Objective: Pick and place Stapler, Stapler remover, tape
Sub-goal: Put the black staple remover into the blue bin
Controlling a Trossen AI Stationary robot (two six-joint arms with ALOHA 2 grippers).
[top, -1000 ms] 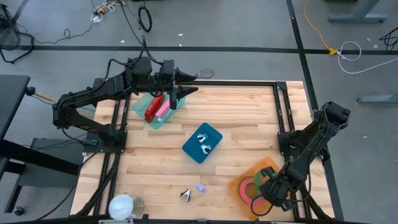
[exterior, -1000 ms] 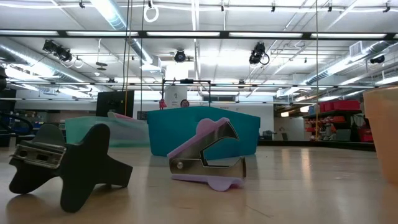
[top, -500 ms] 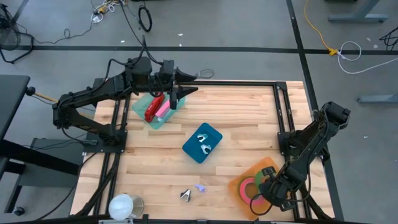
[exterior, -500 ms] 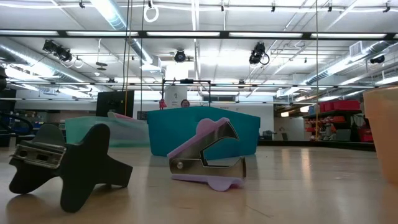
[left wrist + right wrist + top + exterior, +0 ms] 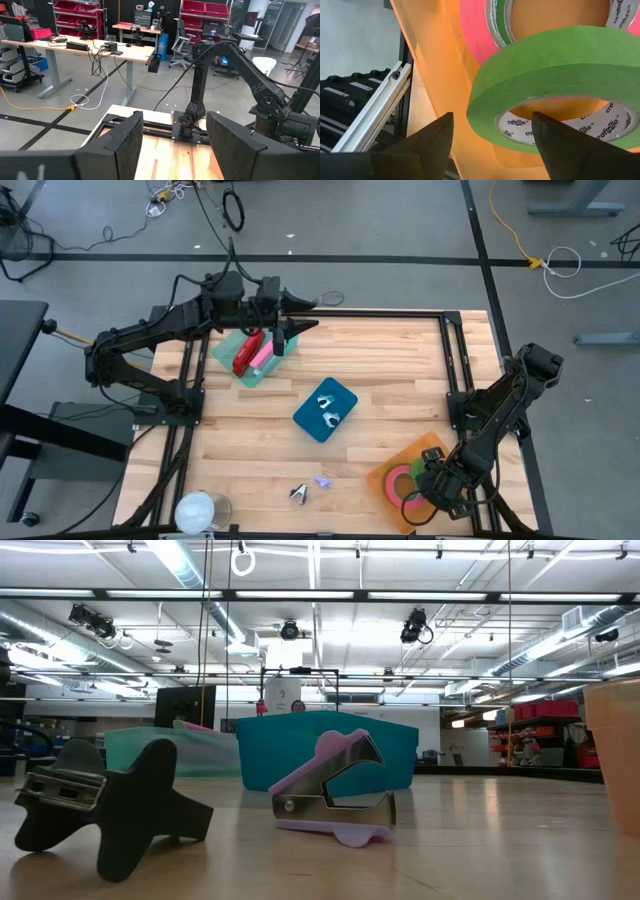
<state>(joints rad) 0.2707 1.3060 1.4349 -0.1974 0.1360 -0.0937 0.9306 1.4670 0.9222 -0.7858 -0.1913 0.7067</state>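
High view: right hand point(image 5: 432, 490) low over the orange tray point(image 5: 437, 447) at the counter's point(image 5: 400, 370) near right corner.
Its fingers are spread, empty, just above the green tape point(image 5: 560, 65), which leans tilted against the pink roll point(image 5: 480, 25). Left hand point(image 5: 283, 332) is open over the teal tray point(image 5: 226, 350); the red stapler point(image 5: 244, 354) inside lies lengthwise, pointing away from the front edge.

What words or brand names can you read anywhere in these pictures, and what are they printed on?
"craftzilla": repeated around the inner core of the green tape roll, by the right gripper.
"craftzilla": partly cut off, inside the pink tape roll.
Nothing else is readable; signs in the room behind are too small.
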